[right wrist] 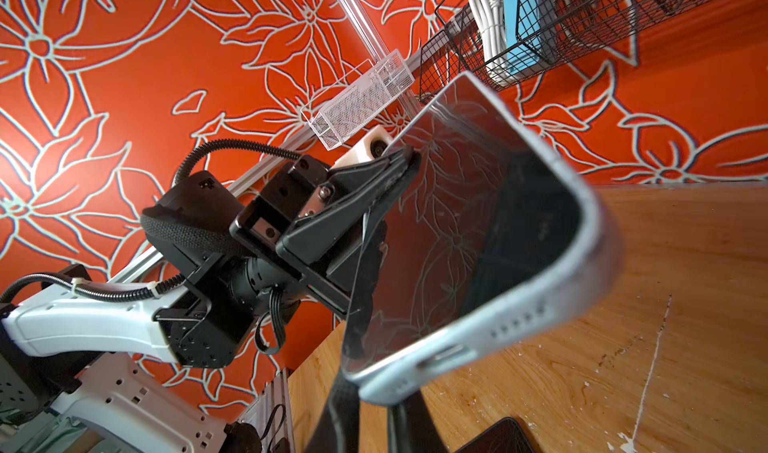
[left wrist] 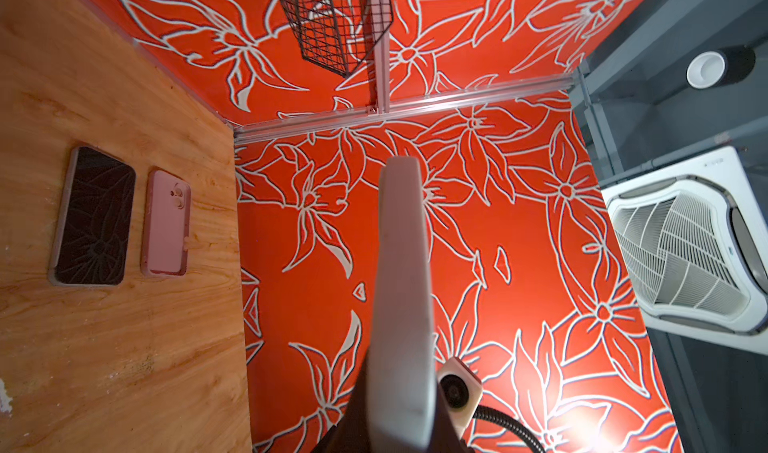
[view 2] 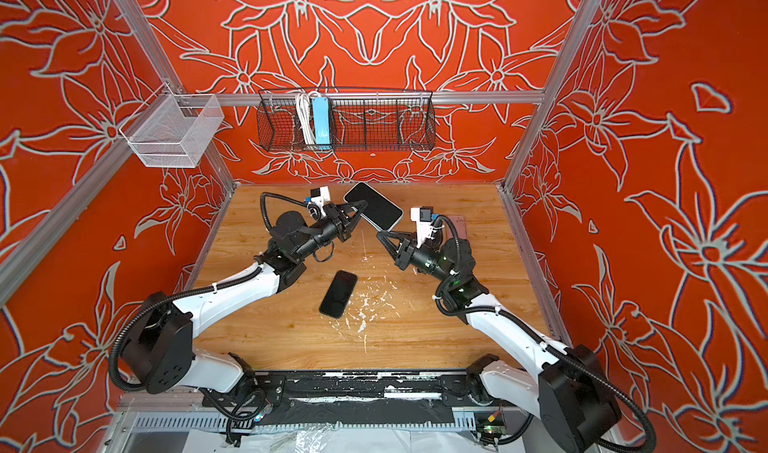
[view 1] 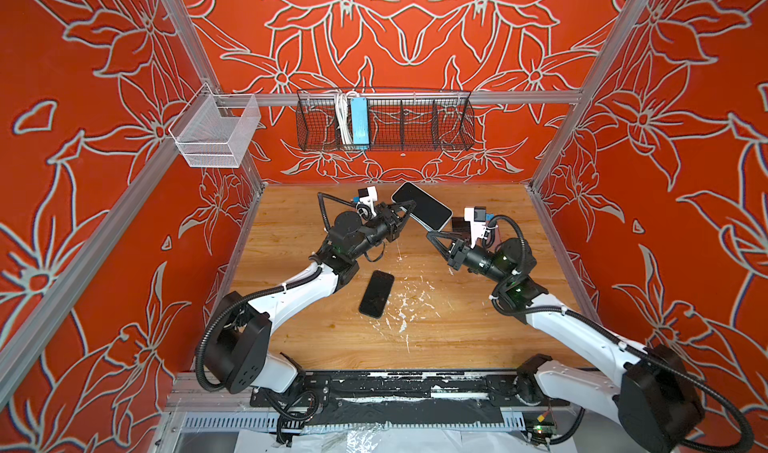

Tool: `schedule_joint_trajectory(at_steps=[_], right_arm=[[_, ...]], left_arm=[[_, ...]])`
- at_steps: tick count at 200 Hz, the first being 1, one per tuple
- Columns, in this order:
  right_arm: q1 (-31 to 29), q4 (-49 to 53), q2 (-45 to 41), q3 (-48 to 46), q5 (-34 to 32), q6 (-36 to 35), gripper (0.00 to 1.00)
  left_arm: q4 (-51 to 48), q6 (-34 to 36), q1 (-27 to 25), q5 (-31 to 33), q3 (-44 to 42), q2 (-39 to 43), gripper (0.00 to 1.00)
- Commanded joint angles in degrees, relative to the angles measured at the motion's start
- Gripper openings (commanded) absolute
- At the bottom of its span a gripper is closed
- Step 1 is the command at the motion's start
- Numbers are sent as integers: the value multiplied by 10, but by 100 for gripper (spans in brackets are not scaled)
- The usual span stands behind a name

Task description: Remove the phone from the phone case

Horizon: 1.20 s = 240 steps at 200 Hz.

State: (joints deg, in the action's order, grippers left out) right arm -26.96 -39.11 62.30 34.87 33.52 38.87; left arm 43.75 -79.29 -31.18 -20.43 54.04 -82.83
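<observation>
A phone with a dark screen sits in a light grey phone case and is held tilted above the back of the table. My left gripper is shut on its long side, one finger on the screen. In the left wrist view the case's edge rises between the dark fingers. My right gripper comes from the right and pinches the case's lower corner by the charging port, its fingers on either side of that corner.
A bare black phone lies flat on the wooden table, near its middle. A dark-screened cased phone and a pink-cased phone lie at the back right. On the back wall hangs a black wire basket. A white one hangs left.
</observation>
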Motion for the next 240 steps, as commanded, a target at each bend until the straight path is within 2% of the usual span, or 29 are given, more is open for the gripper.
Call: schedule_joint_trajectory(at_steps=[1, 47, 97, 106, 123, 137, 155, 168, 202, 228, 240], right_arm=[[17, 131, -7, 7, -31, -42, 15], [20, 174, -24, 29, 45, -75, 27], [28, 288, -47, 86, 106, -141, 43], [32, 304, -52, 94, 109, -151, 49], [35, 356, -59, 120, 114, -184, 68], [38, 402, -64, 142, 112, -213, 78], [41, 460, -67, 171, 113, -247, 82], [40, 512, -57, 202, 116, -278, 82], [40, 624, -6, 282, 172, -357, 77], [40, 698, 35, 333, 177, -414, 75], [40, 715, 51, 345, 186, -437, 74]], left_arm=[[84, 13, 0, -85, 30, 9, 0], [83, 20, 25, -122, 45, -7, 0], [41, 59, 63, -187, 69, -8, 0], [21, 73, 71, -201, 75, -6, 0], [-24, 115, 91, -241, 92, -1, 0], [-49, 148, 111, -281, 106, 1, 0], [-100, 193, 139, -332, 131, 1, 0], [-164, 247, 154, -369, 153, 0, 0], [-414, 509, 165, -443, 235, -8, 0], [-644, 745, 169, -444, 293, -16, 0], [-729, 810, 175, -448, 318, -30, 0]])
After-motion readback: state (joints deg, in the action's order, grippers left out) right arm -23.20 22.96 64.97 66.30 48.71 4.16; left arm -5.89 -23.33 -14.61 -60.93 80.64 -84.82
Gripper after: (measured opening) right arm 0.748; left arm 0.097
